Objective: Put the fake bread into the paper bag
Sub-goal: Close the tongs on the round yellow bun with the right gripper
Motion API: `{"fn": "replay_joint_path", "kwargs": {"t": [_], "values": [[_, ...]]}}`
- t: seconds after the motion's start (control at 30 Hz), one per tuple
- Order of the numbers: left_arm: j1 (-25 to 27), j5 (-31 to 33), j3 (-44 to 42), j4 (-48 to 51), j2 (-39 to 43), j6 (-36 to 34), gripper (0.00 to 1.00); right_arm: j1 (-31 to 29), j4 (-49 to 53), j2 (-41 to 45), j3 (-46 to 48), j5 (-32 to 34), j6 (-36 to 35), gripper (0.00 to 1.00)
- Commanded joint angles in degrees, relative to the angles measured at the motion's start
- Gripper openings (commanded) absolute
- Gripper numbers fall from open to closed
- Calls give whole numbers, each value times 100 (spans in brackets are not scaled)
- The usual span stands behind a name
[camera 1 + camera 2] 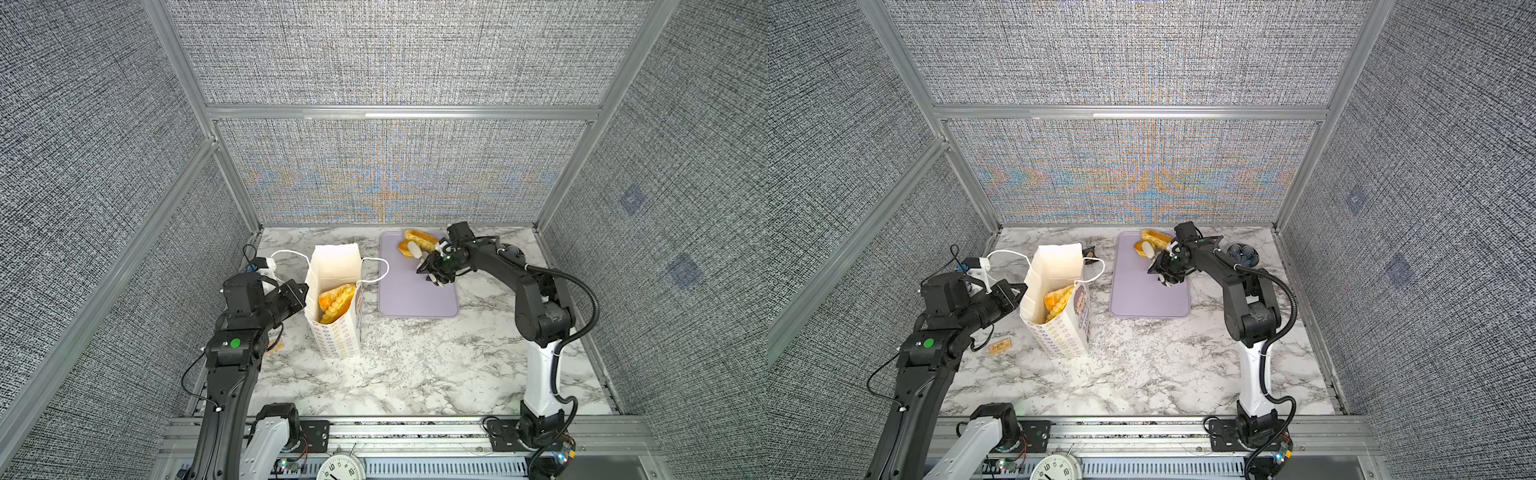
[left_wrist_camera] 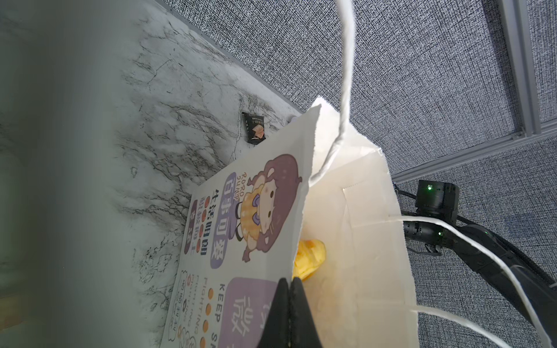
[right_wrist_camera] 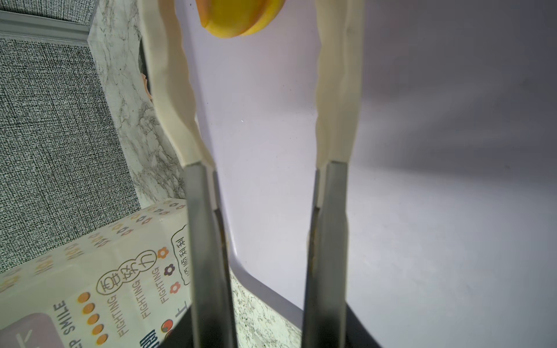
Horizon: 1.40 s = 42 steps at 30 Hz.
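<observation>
The step in hand was judged to be the pick-up of the bun [image 1: 404, 248] at the far end of the lavender tray [image 1: 411, 295], beside a longer loaf [image 1: 422, 238]. The right gripper [image 1: 419, 257] was held low there, its jaws apart and clear of the bun. The cream, wavy fingers [image 3: 168, 90] would best be carried past the bun's widest part and closed gently, since so smooth and rounded a toy could be squeezed out sideways. The left gripper [image 2: 290, 281] had its jaws shut on the rim of the paper bag [image 1: 338, 332], by which the mouth was held open. The thin, creased bag with cord handles [image 1: 380, 270] stood on the marbled tabletop [image 1: 415, 365], with ridged pastries [image 1: 337, 301] inside.
</observation>
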<state>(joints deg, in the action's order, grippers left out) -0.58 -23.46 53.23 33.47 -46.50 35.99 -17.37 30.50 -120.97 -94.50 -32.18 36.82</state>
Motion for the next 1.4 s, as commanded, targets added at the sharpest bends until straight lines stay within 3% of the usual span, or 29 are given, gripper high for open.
{"fn": "replay_joint_path", "kwargs": {"t": [0.0,0.87,1.37], "values": [[-12,35,-12,-47,-3,-83,0,5,-144,-44,-69,-130,1,46],[-6,52,34,44,45,-93,0,1,-113,-7,-34,-161,-104,30],[-11,50,84,53,18,-92,0,-94,-145,688,453,-107,-199,28]]}}
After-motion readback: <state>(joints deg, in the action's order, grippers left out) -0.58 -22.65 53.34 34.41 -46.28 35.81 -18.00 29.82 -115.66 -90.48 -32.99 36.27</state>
